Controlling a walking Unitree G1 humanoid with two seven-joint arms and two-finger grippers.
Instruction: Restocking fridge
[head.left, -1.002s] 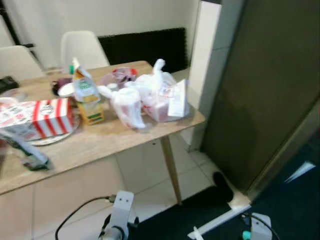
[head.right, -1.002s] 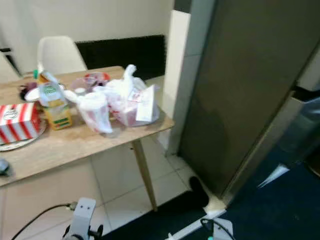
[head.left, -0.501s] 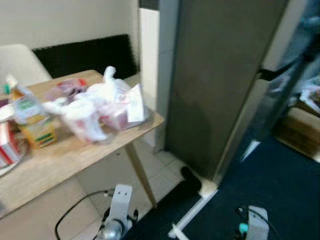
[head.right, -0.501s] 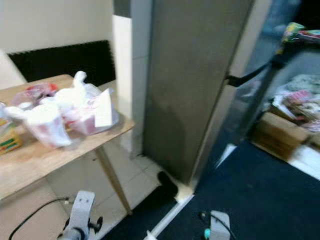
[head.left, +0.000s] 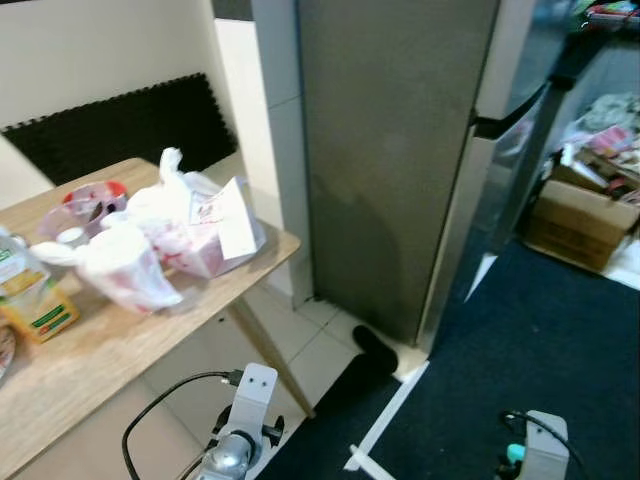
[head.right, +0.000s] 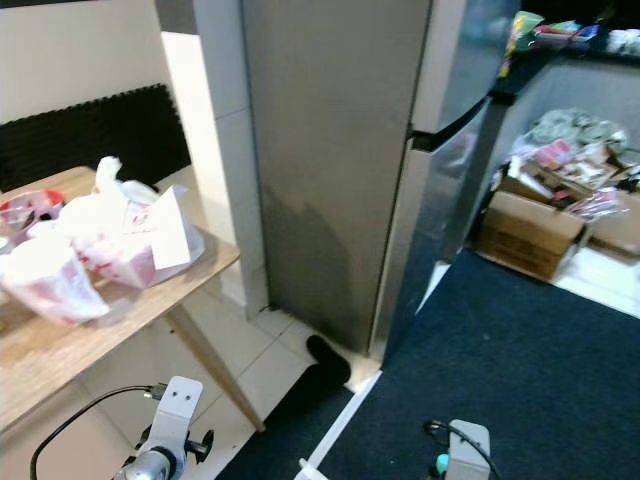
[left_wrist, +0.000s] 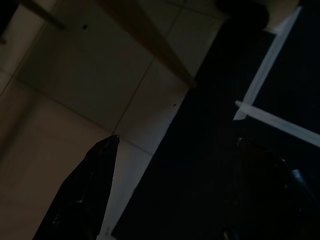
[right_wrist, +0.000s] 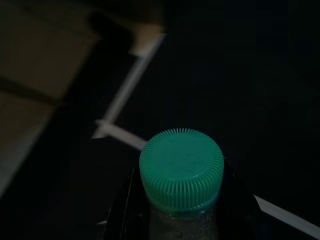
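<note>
View now toward the fridge (head.right: 330, 150)

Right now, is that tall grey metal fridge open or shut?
Shut. Both doors of the tall grey metal fridge lie flush, with only a dark seam between the upper and lower one; no shelves or inside show.

A tall grey fridge (head.right: 340, 150) stood shut beside a wooden table (head.right: 60, 350) bearing plastic bags (head.right: 125, 235)
</note>
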